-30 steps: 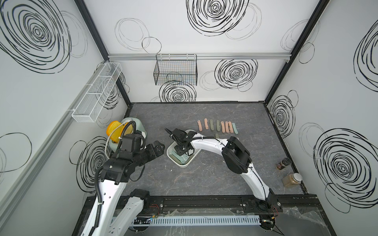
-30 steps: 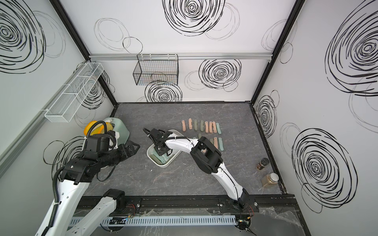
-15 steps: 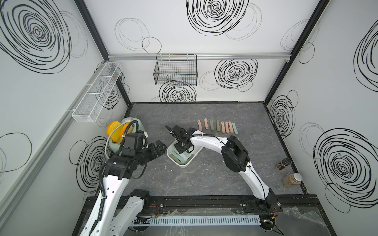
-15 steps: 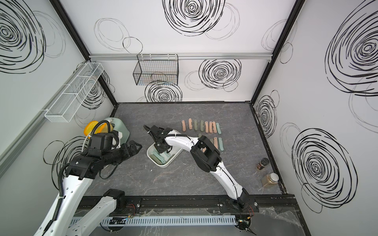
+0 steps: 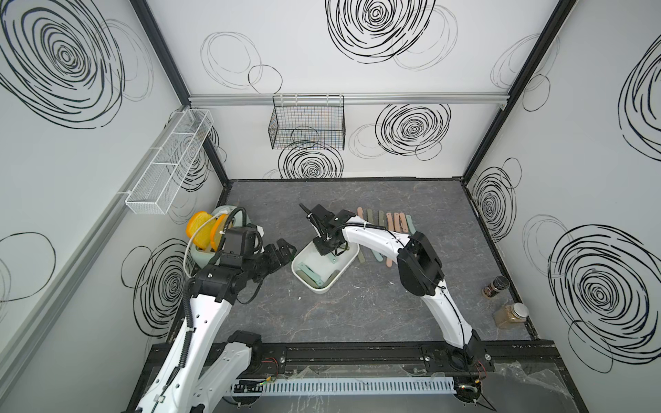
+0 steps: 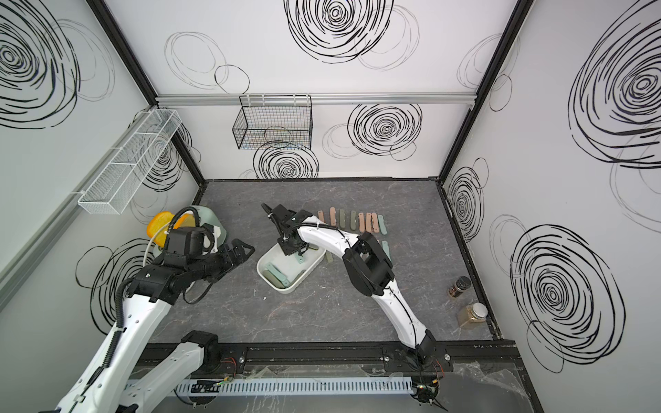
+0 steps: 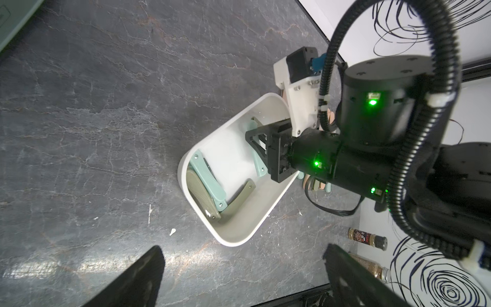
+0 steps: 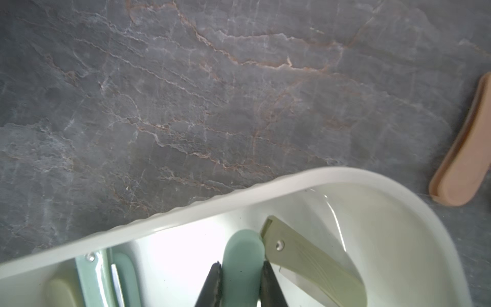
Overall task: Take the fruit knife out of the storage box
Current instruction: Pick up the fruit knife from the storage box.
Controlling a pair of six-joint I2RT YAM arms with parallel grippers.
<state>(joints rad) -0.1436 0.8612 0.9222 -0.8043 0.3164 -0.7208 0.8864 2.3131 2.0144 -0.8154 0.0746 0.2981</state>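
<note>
Inside the white box [image 8: 212,202], the right fingers [image 8: 211,285] grip a green knife [image 8: 243,249]; the left fingers [image 7: 138,281] stand open near the box.

The white plastic storage box [image 5: 309,257] sits central on the grey marbled desk [image 5: 357,314], folded pastel fruit knives [image 5: 310,275] inside. A row of knives [image 5: 396,223] lies behind-right.

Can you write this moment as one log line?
right tool: shut on mint-green folding fruit knife | knife: inside white plastic tub | left tool: open

White arms [image 5: 372,240] with black joints [image 5: 420,266], cables [image 7: 425,164], grippers [image 5: 286,246].
</note>
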